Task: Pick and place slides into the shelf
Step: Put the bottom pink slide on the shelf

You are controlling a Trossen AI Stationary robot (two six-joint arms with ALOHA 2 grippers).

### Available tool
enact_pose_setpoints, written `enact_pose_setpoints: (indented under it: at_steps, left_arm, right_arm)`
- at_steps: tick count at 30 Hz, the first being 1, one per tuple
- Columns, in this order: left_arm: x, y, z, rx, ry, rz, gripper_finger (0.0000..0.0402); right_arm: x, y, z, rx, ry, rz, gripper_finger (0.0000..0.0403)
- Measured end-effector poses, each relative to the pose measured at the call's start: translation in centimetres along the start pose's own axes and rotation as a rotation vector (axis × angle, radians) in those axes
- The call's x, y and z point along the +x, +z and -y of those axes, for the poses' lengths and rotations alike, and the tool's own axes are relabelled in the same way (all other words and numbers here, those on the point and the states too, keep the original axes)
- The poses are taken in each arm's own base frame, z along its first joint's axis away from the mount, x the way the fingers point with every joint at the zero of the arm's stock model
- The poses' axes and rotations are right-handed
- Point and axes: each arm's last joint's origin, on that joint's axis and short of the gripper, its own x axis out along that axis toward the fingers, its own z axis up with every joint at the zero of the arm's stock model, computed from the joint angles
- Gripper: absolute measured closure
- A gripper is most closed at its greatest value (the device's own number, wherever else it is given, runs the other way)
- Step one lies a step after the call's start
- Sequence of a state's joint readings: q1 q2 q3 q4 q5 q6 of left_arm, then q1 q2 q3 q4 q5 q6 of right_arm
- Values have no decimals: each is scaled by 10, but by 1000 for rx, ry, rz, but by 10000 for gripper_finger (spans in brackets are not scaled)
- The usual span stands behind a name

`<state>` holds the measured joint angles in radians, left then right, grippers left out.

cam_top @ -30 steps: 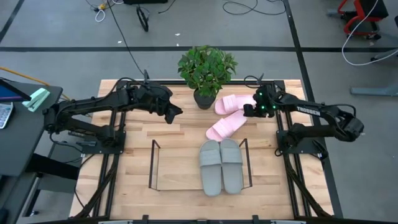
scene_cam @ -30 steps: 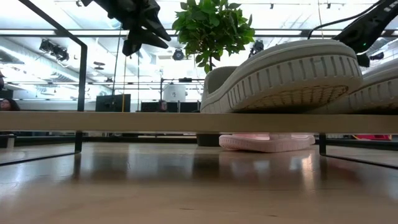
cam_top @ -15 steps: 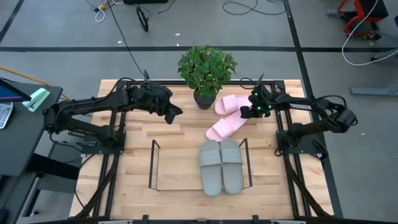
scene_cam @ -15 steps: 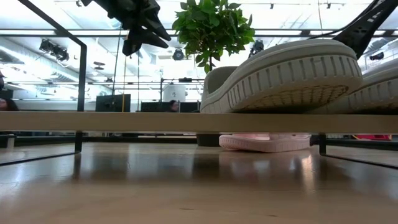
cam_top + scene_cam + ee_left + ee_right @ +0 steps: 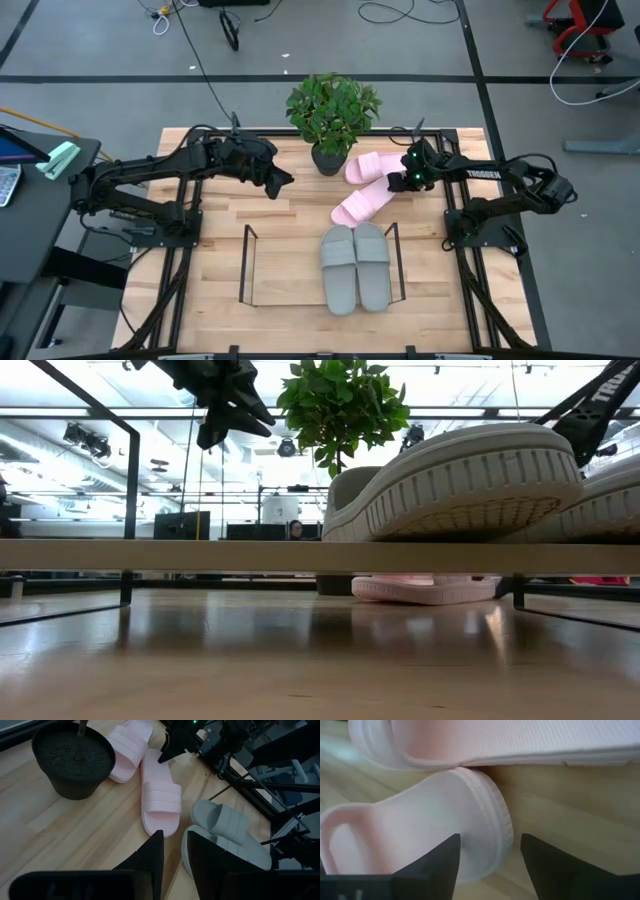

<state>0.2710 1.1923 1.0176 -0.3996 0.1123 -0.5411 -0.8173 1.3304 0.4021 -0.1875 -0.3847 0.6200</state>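
The grey pair lies side by side, soles down, on the right part of the black wire shelf. In the low view one ribbed grey sole fills the right side. Two pale pink slides lie on the table beyond the shelf, one slanting toward it, the other by the plant pot. My right gripper is open at the slanting slide's far end; one finger stands over the footbed and one outside the rim. My left gripper hovers slightly open above the table's left part.
A potted plant stands at the far edge, right beside the pink slides. The shelf's left half holds nothing. Black rail frames run along both table sides under the arms. A dark side table stands left of the table.
My right arm has drawn its elbow in and lowered its gripper a little, down to the slanting pink slide's far end. The slides have kept their places.
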Motion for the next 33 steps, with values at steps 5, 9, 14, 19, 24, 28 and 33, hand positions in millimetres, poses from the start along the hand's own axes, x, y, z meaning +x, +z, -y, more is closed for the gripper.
enact_pose_setpoints:
  at_steps: [5, 9, 14, 19, 24, 28, 33]
  left_arm:
    - [0, 0, 0, 1, 2, 1, 317]
    - [0, 0, 0, 2, 4, 2, 313]
    - [0, 0, 0, 3, 6, 4, 308]
    - [0, 0, 0, 4, 6, 4, 313]
    - [0, 0, 0, 11, 6, 4, 319]
    - [0, 0, 0, 16, 12, 8, 315]
    - [0, 0, 0, 29, 12, 8, 311]
  right_arm:
    - [2, -6, 6, 20, 27, 38, 211]
    - [3, -6, 6, 7, 28, 63, 262]
    - [3, -6, 7, 7, 3, 79, 334]
    - [1, -6, 6, 3, -3, 96, 357]
    - [-11, -9, 3, 31, -9, 137, 358]
    - [-27, -15, 1, 61, -13, 167, 359]
    - [-50, -23, -4, 99, 41, 235, 359]
